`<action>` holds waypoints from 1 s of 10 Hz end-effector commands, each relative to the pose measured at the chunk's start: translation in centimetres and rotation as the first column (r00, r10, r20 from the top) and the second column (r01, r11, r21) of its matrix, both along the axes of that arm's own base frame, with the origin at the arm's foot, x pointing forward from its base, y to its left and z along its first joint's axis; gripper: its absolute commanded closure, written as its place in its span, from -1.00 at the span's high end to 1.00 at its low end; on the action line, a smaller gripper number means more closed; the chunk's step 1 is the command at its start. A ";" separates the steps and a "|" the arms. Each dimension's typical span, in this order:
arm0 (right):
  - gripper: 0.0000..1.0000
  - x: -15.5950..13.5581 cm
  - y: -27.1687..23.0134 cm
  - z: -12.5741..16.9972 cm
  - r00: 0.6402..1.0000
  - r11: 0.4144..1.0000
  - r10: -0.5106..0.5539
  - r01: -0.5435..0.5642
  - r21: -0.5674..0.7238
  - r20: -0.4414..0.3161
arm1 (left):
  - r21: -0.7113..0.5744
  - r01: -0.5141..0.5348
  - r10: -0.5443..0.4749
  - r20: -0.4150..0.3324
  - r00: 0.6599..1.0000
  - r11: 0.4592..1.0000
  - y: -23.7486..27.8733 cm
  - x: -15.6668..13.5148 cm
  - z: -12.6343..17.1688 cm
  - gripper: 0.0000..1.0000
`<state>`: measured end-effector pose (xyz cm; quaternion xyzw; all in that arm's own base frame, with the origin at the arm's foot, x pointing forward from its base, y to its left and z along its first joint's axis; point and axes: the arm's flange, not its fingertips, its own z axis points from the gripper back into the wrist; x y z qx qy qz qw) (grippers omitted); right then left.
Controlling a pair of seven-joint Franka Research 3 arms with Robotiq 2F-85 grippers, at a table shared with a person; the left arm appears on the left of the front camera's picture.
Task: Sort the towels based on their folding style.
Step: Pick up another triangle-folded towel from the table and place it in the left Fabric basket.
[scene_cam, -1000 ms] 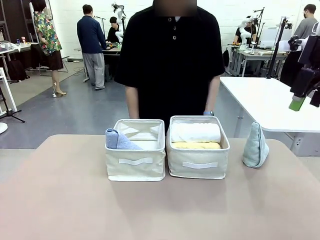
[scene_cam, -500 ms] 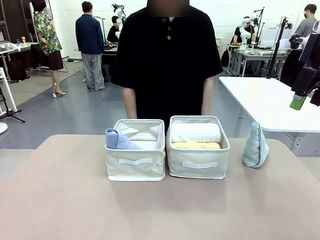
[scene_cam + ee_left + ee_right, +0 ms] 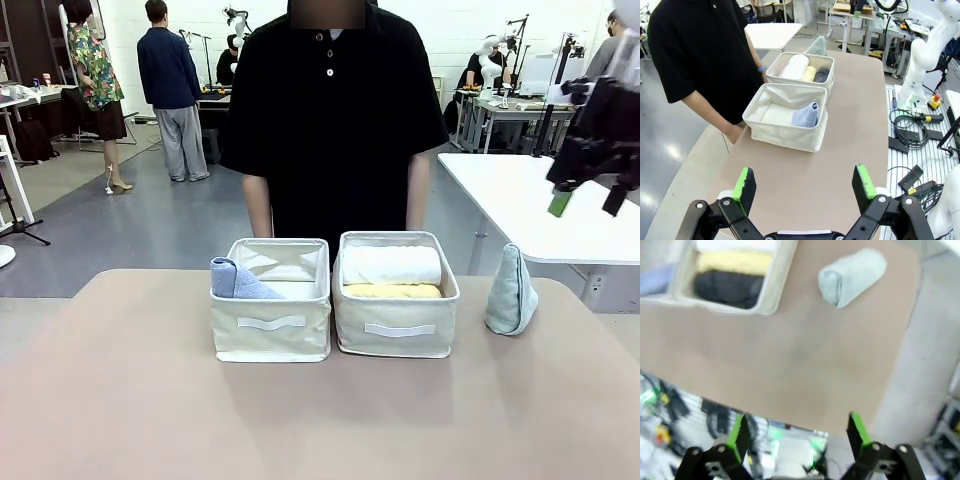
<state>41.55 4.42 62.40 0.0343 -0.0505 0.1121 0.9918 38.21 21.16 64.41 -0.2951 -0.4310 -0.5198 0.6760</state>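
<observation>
Presently, left gripper (image 3: 805, 182) and right gripper (image 3: 586, 200) are gaping empty while the pale teal towel (image 3: 511, 292) is waiting unsorted.
It is standing on the table (image 3: 150, 400) just beside the right bin (image 3: 395, 345); a careless pinch is risking toppling, unfolding, or misfiling it among the rolls (image 3: 390, 265).
</observation>
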 end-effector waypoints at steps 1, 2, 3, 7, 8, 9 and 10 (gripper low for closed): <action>1.00 3.5 3.0 -1.9 0.964 0.964 -0.264 0.265 -0.017 0.022 | -0.006 0.013 -0.013 0.020 1.000 1.000 0.2 0.0 0.1 1.00; 1.00 5.3 3.7 -2.6 0.941 0.941 -0.338 0.338 0.017 0.025 | -0.006 0.013 -0.013 0.020 1.000 1.000 0.2 0.0 0.1 1.00; 1.00 7.1 4.2 -3.3 0.929 0.929 -0.371 0.370 0.023 0.022 | -0.006 0.013 -0.013 0.020 1.000 1.000 0.2 0.0 0.1 1.00; 1.00 13.2 2.0 -7.2 0.872 0.874 -0.482 0.486 0.027 -0.078 | -0.006 0.013 -0.013 0.020 1.000 1.000 0.2 0.0 0.1 1.00; 1.00 13.6 1.7 -7.8 0.859 0.862 -0.505 0.507 0.003 -0.082 | -0.006 0.013 -0.013 0.020 1.000 1.000 0.2 0.0 0.1 1.00; 1.00 13.4 1.8 -7.6 0.873 0.875 -0.481 0.483 0.006 -0.083 | -0.006 0.013 -0.013 0.020 1.000 1.000 0.2 0.0 0.1 1.00; 1.00 13.0 1.4 -8.3 0.880 0.881 -0.471 0.473 0.025 -0.066 | -0.006 0.013 -0.013 0.020 1.000 1.000 0.2 0.0 0.1 1.00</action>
